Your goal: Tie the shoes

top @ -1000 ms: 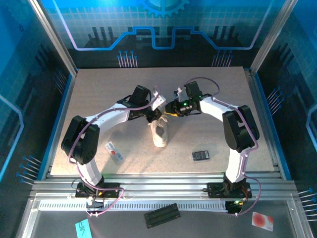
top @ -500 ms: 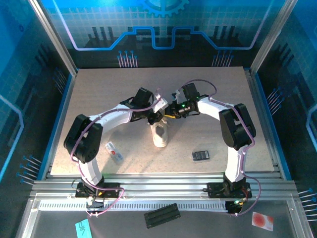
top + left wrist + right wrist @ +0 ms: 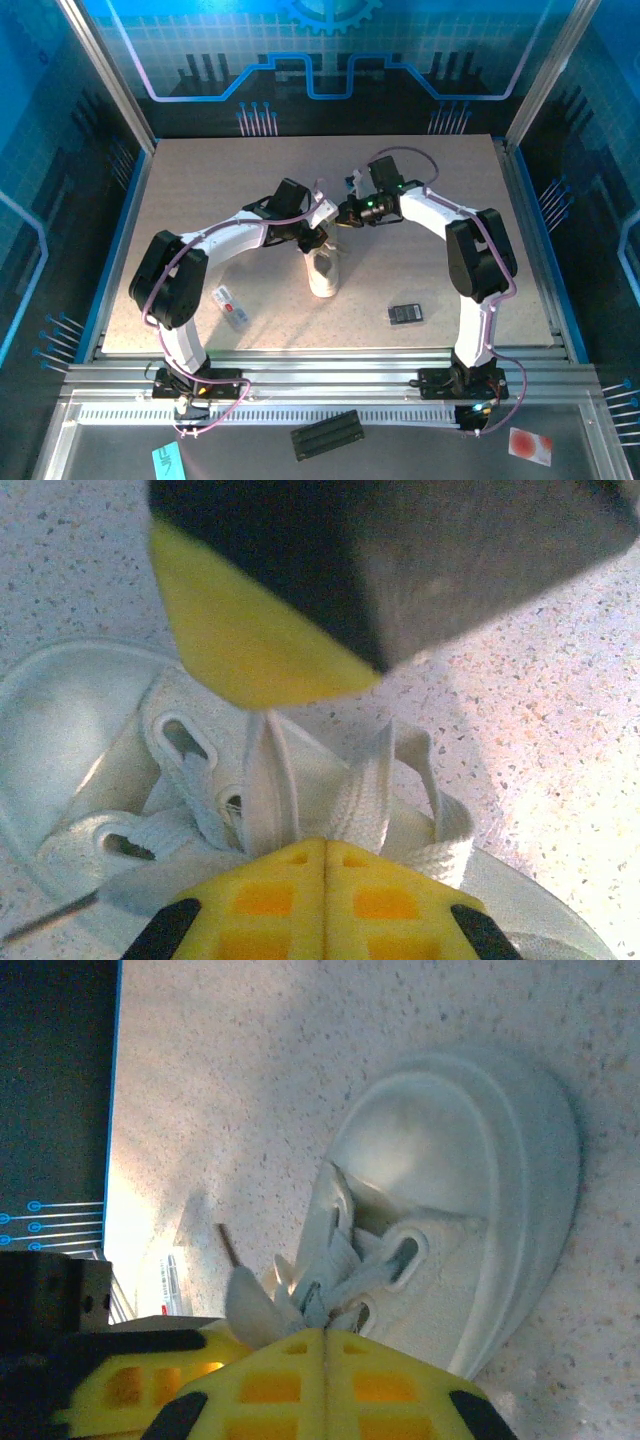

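Note:
The white shoe [image 3: 323, 272] lies mid-table, toe toward the back wall, with its pale laces [image 3: 400, 800] pulled up over the tongue. My left gripper [image 3: 318, 233] hovers at the shoe's far end, and its yellow fingers [image 3: 260, 890] are shut on a lace strand. From the right, my right gripper [image 3: 346, 214] meets it just above. In the right wrist view the shoe [image 3: 460, 1150] lies below the right gripper [image 3: 325, 1332], which is shut on a bunch of lace [image 3: 300, 1280]. One right fingertip [image 3: 260, 650] hangs over the shoe [image 3: 70, 720].
A small black device [image 3: 405, 313] lies right of the shoe. To the shoe's left rests a white-and-red packet [image 3: 230, 305], near the left arm's elbow. A black bar [image 3: 327, 433] sits on the front rail. Blue walls bound the table on three sides.
The right gripper has closed on the lace and drawn slightly back and up. The left gripper edged closer to the shoe and stayed shut.

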